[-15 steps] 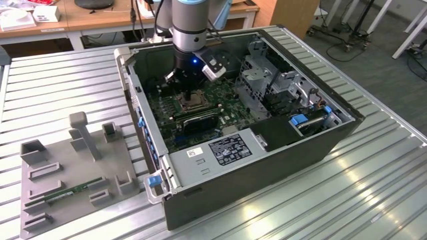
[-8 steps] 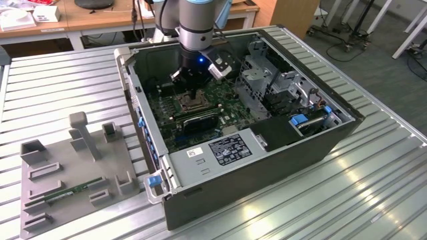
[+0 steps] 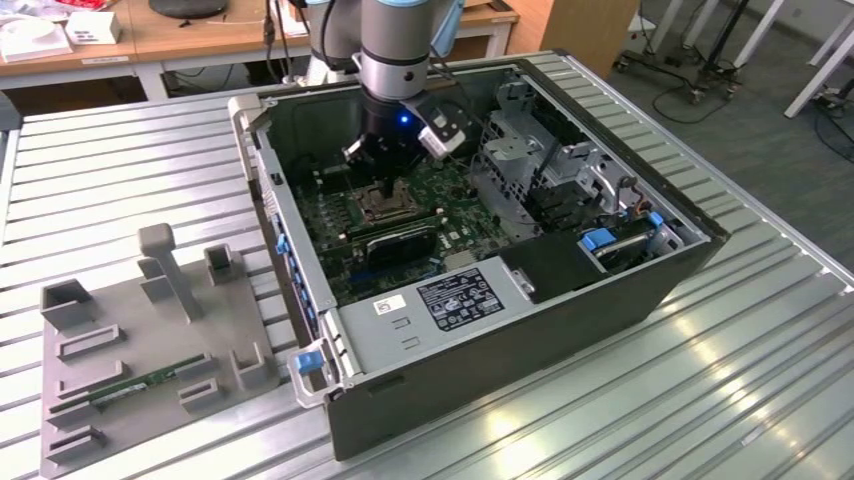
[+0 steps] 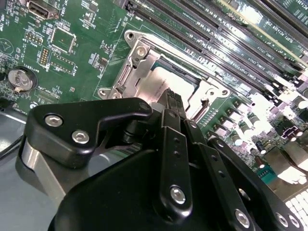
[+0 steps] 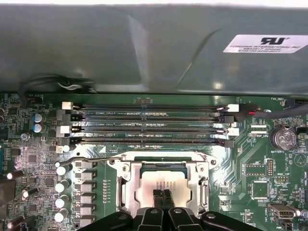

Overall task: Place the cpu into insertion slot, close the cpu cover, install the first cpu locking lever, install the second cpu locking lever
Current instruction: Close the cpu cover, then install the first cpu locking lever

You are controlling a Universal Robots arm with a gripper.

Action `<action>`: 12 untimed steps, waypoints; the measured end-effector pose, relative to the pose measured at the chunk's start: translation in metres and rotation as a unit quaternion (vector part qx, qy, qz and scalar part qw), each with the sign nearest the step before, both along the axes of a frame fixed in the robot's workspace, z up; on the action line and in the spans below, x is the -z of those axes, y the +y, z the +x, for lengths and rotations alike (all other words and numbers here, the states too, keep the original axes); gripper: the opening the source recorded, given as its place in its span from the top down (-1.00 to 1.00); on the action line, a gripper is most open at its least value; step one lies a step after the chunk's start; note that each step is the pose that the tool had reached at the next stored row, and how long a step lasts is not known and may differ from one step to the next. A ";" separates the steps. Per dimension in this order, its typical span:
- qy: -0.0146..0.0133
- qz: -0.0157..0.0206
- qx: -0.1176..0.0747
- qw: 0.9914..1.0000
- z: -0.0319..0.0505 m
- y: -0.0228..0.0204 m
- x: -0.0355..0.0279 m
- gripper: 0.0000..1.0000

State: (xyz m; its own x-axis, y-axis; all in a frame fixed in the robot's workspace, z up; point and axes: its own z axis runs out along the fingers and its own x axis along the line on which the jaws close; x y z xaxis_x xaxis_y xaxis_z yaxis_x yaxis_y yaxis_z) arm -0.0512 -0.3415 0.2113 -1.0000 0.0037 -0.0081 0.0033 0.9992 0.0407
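Silver table (image 3: 747, 400) holds the open computer case (image 3: 441, 400). Inside, the fingers (image 5: 157, 199) are pinched shut, empty, pointing straight down at the cpu (image 5: 163, 179) just below them.

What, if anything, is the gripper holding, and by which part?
Nothing, it seems: the gripper is shut with nothing between its fingers, tips over the cpu.

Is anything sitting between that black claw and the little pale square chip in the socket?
Nothing visible does. The black gripper hangs directly over the pale silver-tan square cpu, which lies framed by the thin silvery cpu cover.
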 end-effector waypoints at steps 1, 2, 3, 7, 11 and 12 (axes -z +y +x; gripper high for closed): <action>0.000 0.000 0.000 1.000 0.0000 0.0000 -0.0004 0.79; 0.000 0.000 0.000 1.000 0.0000 0.0000 -0.0005 0.79; 0.000 0.000 0.000 1.000 0.0000 0.0000 -0.0005 0.79; 0.000 0.000 0.000 1.000 0.0000 0.0000 -0.0020 0.79; 0.000 0.000 0.000 1.000 0.0000 0.0000 -0.0020 0.79; 0.000 0.000 0.000 1.000 0.0000 0.0000 -0.0020 0.79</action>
State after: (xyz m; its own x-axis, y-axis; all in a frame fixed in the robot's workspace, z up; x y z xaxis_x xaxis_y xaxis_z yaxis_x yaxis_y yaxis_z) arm -0.0512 -0.3415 0.2133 -1.0000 0.0037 -0.0082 0.0033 0.9992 0.0409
